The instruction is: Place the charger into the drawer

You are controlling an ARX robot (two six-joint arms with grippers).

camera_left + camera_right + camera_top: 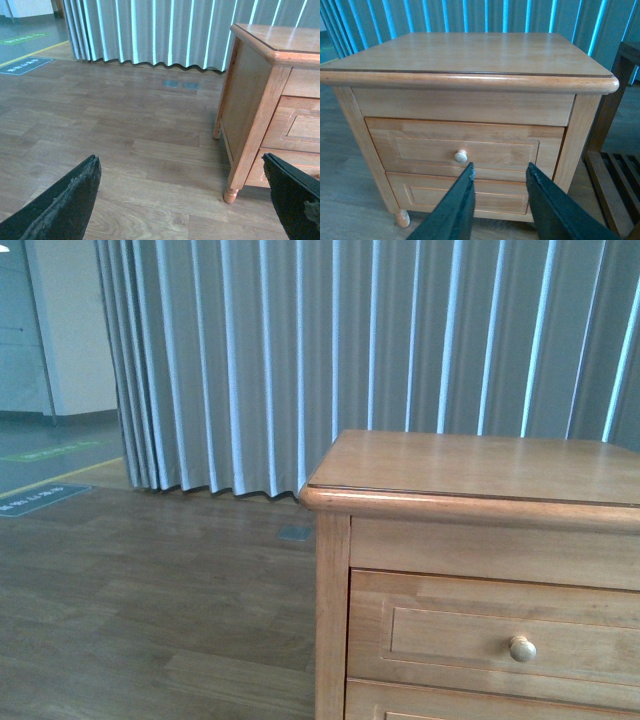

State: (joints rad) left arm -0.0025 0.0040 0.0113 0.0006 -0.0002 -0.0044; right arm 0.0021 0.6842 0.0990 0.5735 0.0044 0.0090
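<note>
Progress looks to be at the very start: the drawer (pixel 465 150) sits fully closed, its panel front flush with the cabinet (pixel 465 52) frame, and nothing has been put inside as far as the pictures show. In the front view the drawer (pixel 490 635) fills the lower right of the frame, its round pale knob (pixel 522 648) near the bottom edge, with only a sliver of the shallower lower drawer (pixel 465 195) beneath it. The charger is not visible in any view; the cabinet top is bare in both the front and right wrist pictures, and the wooden floor (pixel 125 125) on the left shows only two small grey floor plates (pixel 180 85) near the curtain (pixel 150 30).

The right gripper (pixel 500 175) hovers in front of the drawer at the lower centre of its frame, jaws spread with a clear gap and holding nothing, the knob (pixel 461 156) just to the upper left of the nearer finger. The left gripper (pixel 182 170) is opened wide, its two dark fingers sitting at the bottom corners of its frame, empty, facing the floor beside the cabinet's side and foot.

Everything is left, by my judgement: pull the drawer open by the knob, find and pick up the charger, place it inside.
</note>
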